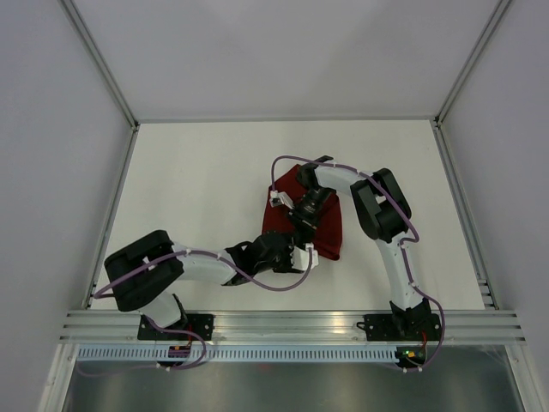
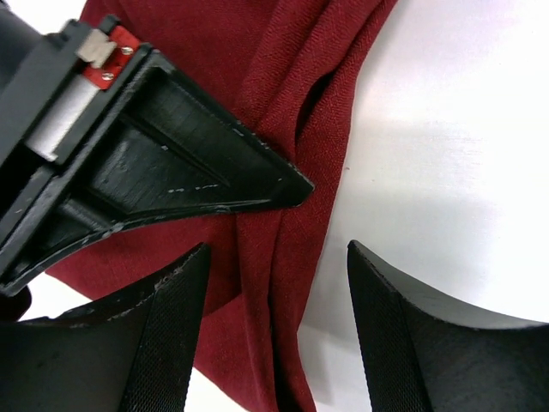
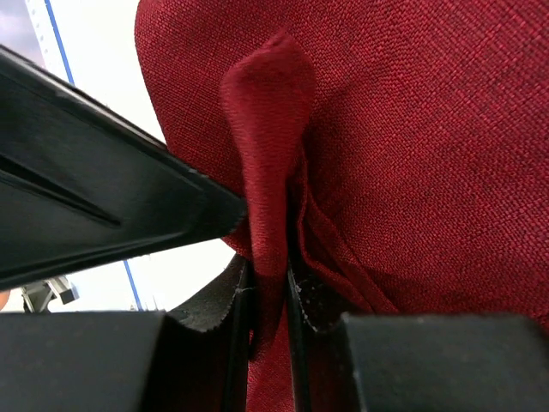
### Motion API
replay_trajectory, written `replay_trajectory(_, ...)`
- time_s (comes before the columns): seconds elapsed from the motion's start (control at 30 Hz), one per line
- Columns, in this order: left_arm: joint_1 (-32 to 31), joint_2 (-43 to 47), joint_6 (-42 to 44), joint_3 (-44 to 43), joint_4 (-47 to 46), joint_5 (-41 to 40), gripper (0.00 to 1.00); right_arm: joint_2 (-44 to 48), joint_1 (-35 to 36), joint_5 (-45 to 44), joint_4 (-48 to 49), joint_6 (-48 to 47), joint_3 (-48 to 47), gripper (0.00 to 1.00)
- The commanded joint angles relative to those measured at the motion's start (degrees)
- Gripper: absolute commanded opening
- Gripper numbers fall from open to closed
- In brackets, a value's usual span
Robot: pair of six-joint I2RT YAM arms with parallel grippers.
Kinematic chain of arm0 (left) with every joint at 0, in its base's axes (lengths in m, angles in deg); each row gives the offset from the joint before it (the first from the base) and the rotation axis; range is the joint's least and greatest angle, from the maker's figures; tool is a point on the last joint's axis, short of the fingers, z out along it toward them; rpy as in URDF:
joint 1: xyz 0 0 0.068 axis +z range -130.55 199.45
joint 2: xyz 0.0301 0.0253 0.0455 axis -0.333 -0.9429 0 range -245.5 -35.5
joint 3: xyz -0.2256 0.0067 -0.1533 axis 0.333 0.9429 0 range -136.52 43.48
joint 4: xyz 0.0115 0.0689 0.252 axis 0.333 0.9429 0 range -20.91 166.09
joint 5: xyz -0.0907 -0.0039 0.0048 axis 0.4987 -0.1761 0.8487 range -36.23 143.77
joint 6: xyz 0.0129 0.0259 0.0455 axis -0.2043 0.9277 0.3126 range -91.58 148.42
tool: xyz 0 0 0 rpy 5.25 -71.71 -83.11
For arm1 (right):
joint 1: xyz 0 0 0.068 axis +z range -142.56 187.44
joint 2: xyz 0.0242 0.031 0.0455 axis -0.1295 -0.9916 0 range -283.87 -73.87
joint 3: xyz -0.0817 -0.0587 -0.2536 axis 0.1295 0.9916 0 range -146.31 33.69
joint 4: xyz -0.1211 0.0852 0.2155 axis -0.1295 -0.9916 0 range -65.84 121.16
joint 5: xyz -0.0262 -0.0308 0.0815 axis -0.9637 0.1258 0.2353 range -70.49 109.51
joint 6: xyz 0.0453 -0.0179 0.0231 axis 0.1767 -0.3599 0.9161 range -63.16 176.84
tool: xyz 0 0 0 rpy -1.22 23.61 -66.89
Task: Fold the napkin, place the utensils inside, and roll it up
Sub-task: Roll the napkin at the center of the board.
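The dark red napkin [image 1: 331, 230] lies bunched and partly folded at the middle of the white table. My right gripper [image 3: 270, 276] is shut on a raised pleat of the napkin [image 3: 412, 129], which stands up between its pads. In the top view the right gripper [image 1: 297, 225] comes down onto the cloth from above. My left gripper [image 2: 276, 249] is open, its two fingers standing on either side of a folded strip of the napkin [image 2: 214, 51], one over cloth and one over bare table. The left gripper [image 1: 296, 247] sits at the cloth's near edge, close to the right one. The utensils are out of view.
The white table [image 1: 197, 189] is walled by grey panels on three sides, with an aluminium rail [image 1: 292, 324] along the near edge. Purple cables [image 1: 287, 160] loop over both arms. The right arm's elbow [image 1: 379, 206] stands to the right of the napkin.
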Motion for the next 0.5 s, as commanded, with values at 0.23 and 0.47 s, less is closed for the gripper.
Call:
replay_trajectory(0.23,0.22,-5.49,6.05,-2.01,-2.96,0.21,0.63,-5.68,-0.05,-12.29,6.18,-3.48,2.42,0.22)
replay_trajectory(0.47,1.45,-7.52,3.68,-5.52,2.76,3.02,0.27,-5.68,-0.05,-12.38,5.92,-3.75,2.60,0.22)
